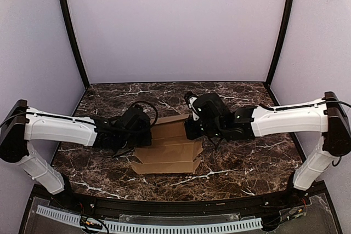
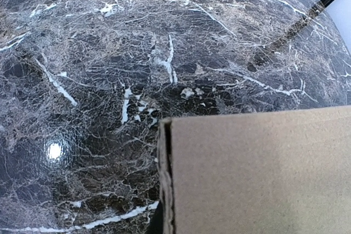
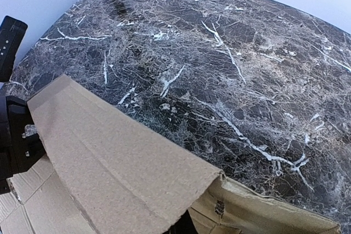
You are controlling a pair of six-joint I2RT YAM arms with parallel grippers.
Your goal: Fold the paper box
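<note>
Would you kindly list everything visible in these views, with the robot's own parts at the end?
paper box: one, plain brown, mid-table between the two claws, one flap raised.
table: one, dark marble with white veins, under everything.
walls: three, pale lilac, at the back and sides.
frame poles: two, black, at the rear corners.
perforated strip: one, white, along the near edge.
left arm and right arm: two, white and black, reaching inward.
left claw: one, black, closed, at the box's left edge.
right claw: one, black, closed, at the box's right edge; grip hidden.
</note>
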